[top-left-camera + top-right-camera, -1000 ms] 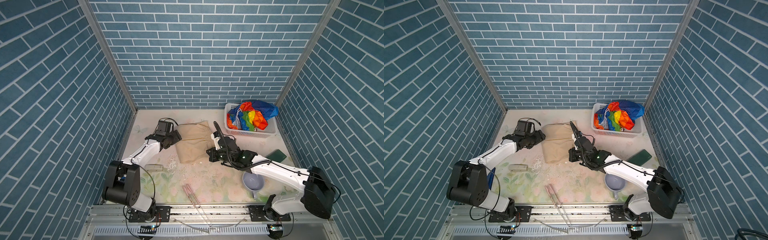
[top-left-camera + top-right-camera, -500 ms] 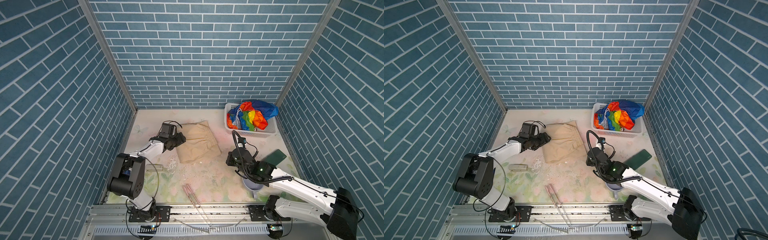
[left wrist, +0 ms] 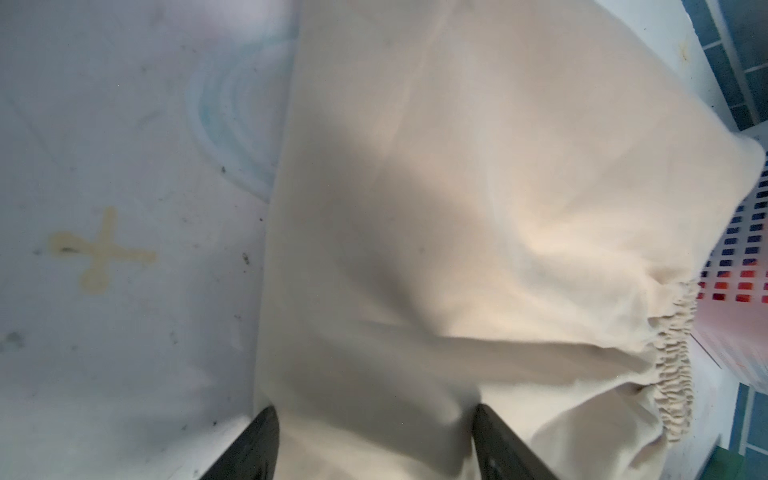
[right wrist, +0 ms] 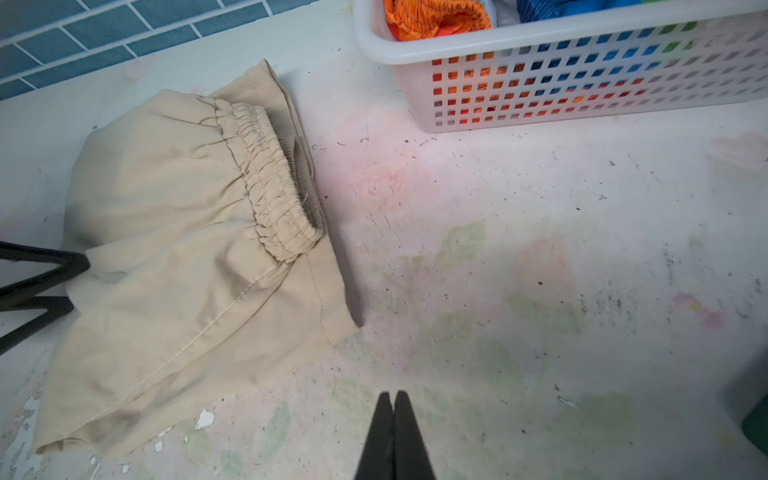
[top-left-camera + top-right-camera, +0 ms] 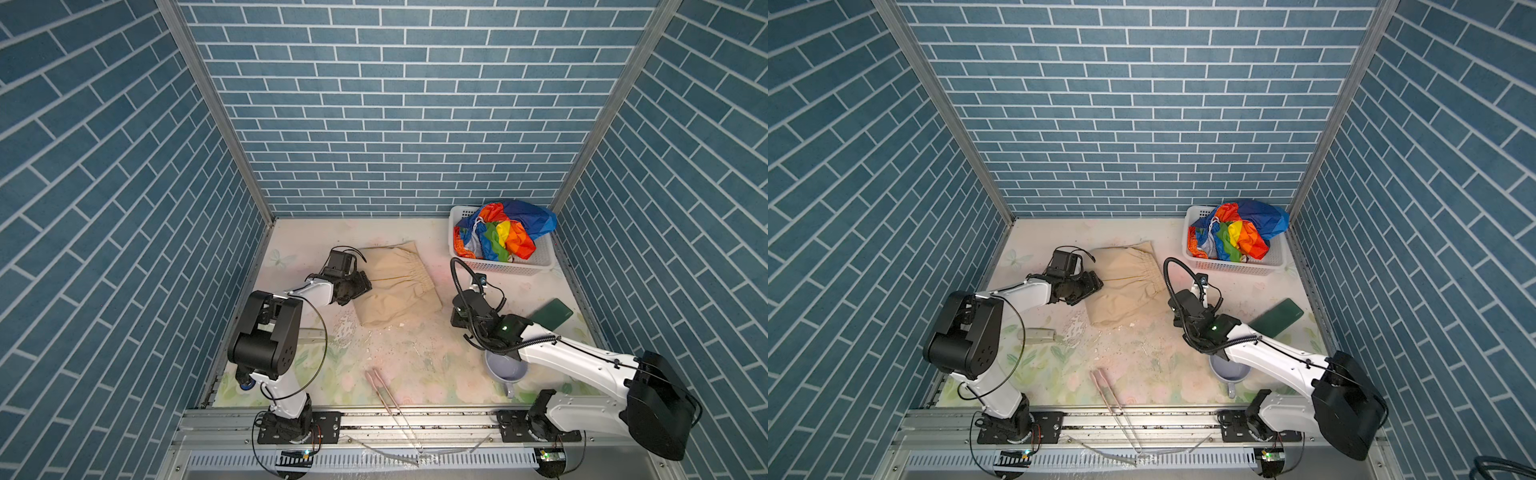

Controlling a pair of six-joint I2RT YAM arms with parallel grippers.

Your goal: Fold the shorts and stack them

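Observation:
The beige shorts (image 5: 401,286) (image 5: 1127,286) lie folded on the table, their gathered waistband (image 4: 266,174) on top. My left gripper (image 5: 360,286) (image 3: 376,440) is open at their left edge. Cloth lies between its black fingers (image 3: 262,444), and both fingertips also show in the right wrist view. My right gripper (image 4: 393,401) (image 5: 460,316) is shut and holds nothing. It hangs over bare table to the right of the beige shorts. The rainbow-striped shorts (image 5: 505,232) (image 5: 1239,230) (image 4: 436,16) sit crumpled in the white basket (image 5: 500,269) (image 4: 582,79) at the back right.
A dark green flat thing (image 5: 552,313) lies by the right wall. A grey-blue cup (image 5: 505,370) stands under the right arm. Pink chopsticks (image 5: 380,388) lie near the front edge and a clear object (image 5: 311,334) at the left. Paint flakes (image 5: 347,328) dot the table.
My right gripper has left the beige shorts and drawn back to the right, staying shut. The left gripper has come down at the shorts' left edge. The shorts have stayed where they were.

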